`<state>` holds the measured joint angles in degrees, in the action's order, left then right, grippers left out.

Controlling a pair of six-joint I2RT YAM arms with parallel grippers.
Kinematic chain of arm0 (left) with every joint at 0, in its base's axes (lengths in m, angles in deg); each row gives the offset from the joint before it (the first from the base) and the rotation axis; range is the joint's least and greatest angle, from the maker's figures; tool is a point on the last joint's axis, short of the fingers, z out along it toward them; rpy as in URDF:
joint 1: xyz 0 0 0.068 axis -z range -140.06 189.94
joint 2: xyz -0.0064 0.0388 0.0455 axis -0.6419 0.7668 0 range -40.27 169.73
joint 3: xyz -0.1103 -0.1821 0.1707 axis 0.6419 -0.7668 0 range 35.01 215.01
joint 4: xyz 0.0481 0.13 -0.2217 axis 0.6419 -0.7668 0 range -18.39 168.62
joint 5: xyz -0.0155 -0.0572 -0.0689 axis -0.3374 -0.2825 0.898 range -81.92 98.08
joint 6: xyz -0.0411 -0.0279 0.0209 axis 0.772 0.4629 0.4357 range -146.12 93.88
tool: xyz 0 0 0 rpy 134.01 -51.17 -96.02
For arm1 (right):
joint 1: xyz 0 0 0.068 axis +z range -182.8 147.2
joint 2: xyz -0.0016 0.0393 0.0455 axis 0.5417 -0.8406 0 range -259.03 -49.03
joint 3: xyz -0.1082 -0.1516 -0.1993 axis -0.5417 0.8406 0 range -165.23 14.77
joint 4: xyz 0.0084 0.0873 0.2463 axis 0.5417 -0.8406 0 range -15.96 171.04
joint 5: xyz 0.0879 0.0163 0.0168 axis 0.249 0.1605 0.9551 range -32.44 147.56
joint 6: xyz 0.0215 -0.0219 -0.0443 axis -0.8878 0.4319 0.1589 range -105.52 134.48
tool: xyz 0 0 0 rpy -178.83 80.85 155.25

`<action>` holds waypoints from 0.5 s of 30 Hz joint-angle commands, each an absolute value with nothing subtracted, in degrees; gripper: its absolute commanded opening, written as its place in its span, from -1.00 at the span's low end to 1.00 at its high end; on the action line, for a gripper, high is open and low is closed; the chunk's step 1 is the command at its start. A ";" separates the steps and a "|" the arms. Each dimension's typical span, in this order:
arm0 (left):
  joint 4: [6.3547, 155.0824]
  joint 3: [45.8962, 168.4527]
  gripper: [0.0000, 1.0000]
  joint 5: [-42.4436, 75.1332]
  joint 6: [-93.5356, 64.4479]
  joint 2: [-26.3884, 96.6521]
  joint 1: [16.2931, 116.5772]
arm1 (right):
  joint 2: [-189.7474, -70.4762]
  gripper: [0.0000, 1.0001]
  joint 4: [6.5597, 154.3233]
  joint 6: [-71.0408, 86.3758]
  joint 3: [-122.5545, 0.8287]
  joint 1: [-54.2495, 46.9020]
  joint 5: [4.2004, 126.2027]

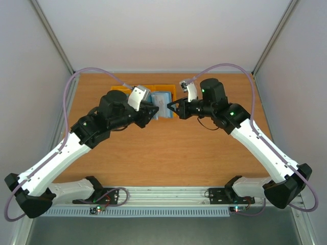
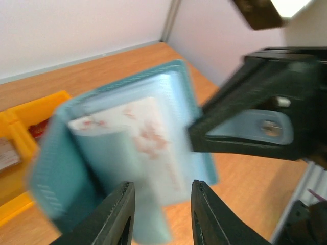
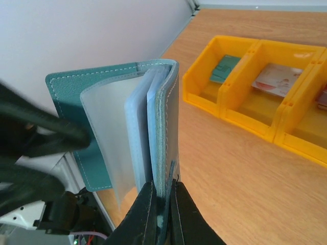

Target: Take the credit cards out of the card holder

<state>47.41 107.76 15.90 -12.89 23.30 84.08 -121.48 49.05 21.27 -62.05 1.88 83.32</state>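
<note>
The small teal-blue folding card holder (image 3: 66, 109) hung open in the air. One cover edge was clamped between the closed jaws of the right gripper (image 3: 162, 186), and its clear sleeves fanned out to their left. The left gripper (image 2: 162, 186) had its jaws apart astride a lower leaf, just below a pale plastic card with reddish print (image 2: 138, 130) in its sleeve. Beyond the right jaws, a teal card (image 3: 225, 69) lay in the yellow plastic bins (image 3: 240, 120).
</note>
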 commanded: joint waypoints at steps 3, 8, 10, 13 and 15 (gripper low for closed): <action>46.63 105.83 -0.32 8.39 -14.55 22.06 80.41 | -118.26 -0.98 51.40 22.74 -61.08 2.02 86.60; 47.37 105.78 -0.39 9.93 -18.16 20.35 79.90 | -119.28 -0.97 49.82 22.32 -61.87 2.04 85.43; 48.98 106.39 -0.41 14.71 -19.86 19.23 79.99 | -119.88 -0.98 47.62 22.09 -62.87 2.08 81.64; 50.11 107.40 -0.40 19.15 -20.99 17.43 79.99 | -120.05 -0.98 44.83 21.61 -63.87 2.05 74.45; 50.21 107.49 -0.40 22.59 -21.14 16.21 79.99 | -119.96 -0.98 43.63 21.45 -64.46 2.09 70.55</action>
